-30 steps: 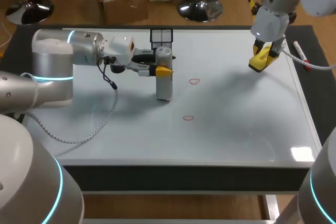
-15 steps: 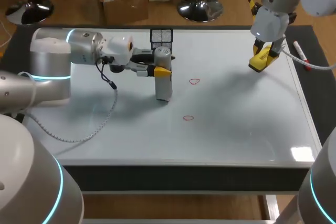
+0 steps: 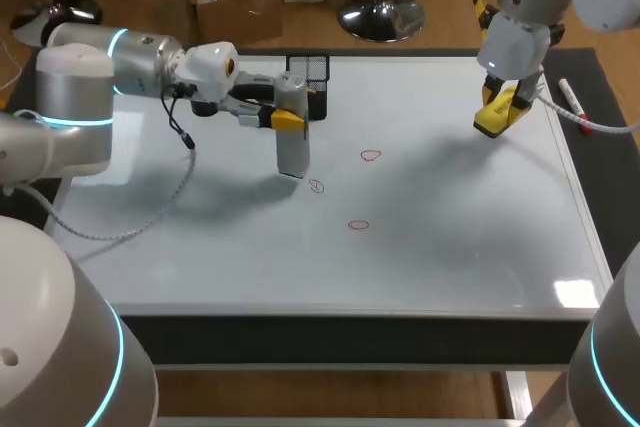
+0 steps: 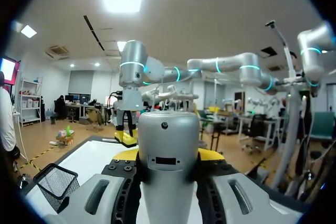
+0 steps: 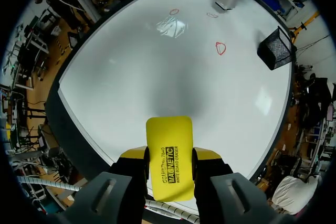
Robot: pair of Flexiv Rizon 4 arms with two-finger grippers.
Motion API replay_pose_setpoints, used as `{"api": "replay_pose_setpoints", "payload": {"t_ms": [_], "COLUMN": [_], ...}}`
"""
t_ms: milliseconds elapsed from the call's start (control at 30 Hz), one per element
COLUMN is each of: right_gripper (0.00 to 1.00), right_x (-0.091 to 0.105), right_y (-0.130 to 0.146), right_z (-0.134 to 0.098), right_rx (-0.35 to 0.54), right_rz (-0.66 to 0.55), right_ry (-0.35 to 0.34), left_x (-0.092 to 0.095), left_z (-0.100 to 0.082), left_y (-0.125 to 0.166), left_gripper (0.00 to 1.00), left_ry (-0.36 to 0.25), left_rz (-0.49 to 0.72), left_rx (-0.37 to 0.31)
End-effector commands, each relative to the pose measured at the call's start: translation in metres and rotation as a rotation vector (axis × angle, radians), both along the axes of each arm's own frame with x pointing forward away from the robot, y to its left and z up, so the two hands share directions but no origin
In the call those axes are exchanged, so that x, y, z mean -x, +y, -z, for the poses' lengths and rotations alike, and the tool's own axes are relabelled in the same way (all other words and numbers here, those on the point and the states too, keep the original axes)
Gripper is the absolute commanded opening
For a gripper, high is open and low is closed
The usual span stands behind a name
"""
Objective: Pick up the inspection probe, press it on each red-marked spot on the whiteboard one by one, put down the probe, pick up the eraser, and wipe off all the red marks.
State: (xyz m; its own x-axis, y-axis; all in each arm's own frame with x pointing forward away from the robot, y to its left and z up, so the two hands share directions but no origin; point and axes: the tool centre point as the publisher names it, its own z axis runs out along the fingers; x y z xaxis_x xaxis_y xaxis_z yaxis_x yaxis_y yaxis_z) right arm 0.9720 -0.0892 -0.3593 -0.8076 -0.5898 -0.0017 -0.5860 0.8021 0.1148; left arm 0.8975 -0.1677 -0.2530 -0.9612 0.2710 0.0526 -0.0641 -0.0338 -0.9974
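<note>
**Grey probe (image 3: 291, 152) and yellow eraser (image 5: 169, 148), both held**

Grey and upright, the probe sits in the left pincer (image 3: 288, 119), left of the middle of the frame. Both yellow tips squeeze it from two sides. Its foot is just beside a red mark (image 3: 317, 186). A second red mark (image 3: 371, 156) and a third red mark (image 3: 359, 225) lie near the middle of the whiteboard (image 3: 450, 237). At the upper right, the right pincer (image 3: 497, 113) grips the eraser over the board. A black basket (image 3: 309, 68) sits behind the probe.
</note>
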Motion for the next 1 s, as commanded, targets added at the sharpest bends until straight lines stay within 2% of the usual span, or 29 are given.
{"api": "replay_pose_setpoints", "payload": {"t_ms": [33,233,567,1000], "right_gripper": [0.0,0.0,0.0,0.0], "right_x": [0.0,0.0,0.0,0.0], "right_y": [0.0,0.0,0.0,0.0], "right_z": [-0.001,-0.001,-0.001,-0.001], "right_rx": [0.003,0.003,0.003,0.003], "right_rz": [-0.001,-0.001,-0.001,-0.001], "right_ry": [0.001,0.001,0.001,0.001], "left_x": [-0.005,-0.01,-0.005,0.015], "left_z": [-0.002,-0.001,0.002,-0.001], "left_y": [0.012,0.024,0.059,0.097], "left_gripper": [0.0,0.0,0.0,0.0], "left_ry": [0.001,0.0,0.012,0.006], "left_rz": [0.024,0.041,-0.126,-0.306], "left_rx": [0.004,0.012,-0.004,0.005]}}
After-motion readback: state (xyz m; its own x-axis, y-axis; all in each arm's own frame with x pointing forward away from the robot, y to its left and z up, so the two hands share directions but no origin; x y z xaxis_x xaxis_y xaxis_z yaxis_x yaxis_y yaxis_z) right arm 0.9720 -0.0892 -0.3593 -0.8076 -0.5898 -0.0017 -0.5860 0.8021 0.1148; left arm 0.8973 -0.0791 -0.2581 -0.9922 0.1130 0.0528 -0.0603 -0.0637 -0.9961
